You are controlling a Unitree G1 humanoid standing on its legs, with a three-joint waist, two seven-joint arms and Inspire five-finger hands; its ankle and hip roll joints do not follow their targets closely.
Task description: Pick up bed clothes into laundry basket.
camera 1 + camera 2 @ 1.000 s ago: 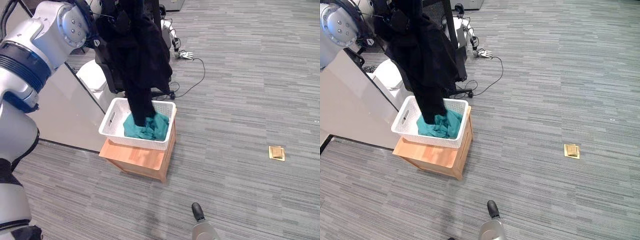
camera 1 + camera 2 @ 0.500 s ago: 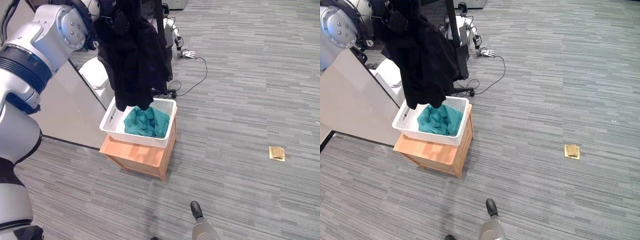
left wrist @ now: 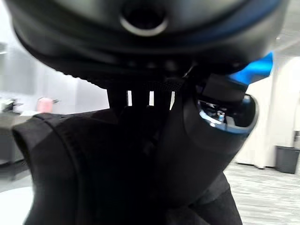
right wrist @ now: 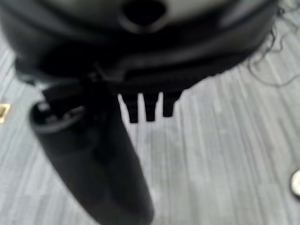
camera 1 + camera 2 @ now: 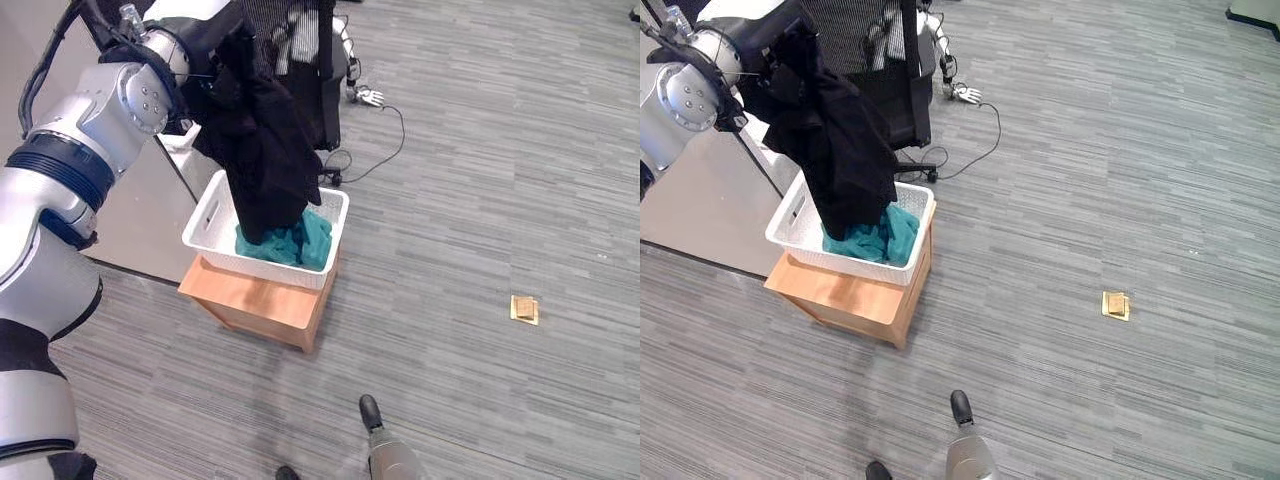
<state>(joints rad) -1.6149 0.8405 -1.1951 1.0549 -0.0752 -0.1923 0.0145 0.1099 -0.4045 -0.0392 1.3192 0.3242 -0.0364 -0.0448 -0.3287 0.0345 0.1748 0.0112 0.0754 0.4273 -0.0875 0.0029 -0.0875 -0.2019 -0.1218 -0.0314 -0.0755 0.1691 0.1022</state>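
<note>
Your left hand (image 3: 206, 140) is clamped on the black garment (image 5: 262, 150), which hangs with its lower end already in the white laundry basket (image 5: 205, 215) atop the teal cloth (image 5: 305, 240). Lower it fully before releasing. Your right hand (image 4: 101, 154) hangs relaxed over the floor.

One white basket (image 5: 215, 215), one black garment (image 5: 262, 150), one teal cloth (image 5: 305, 240), one wooden stand (image 5: 255, 305)
</note>
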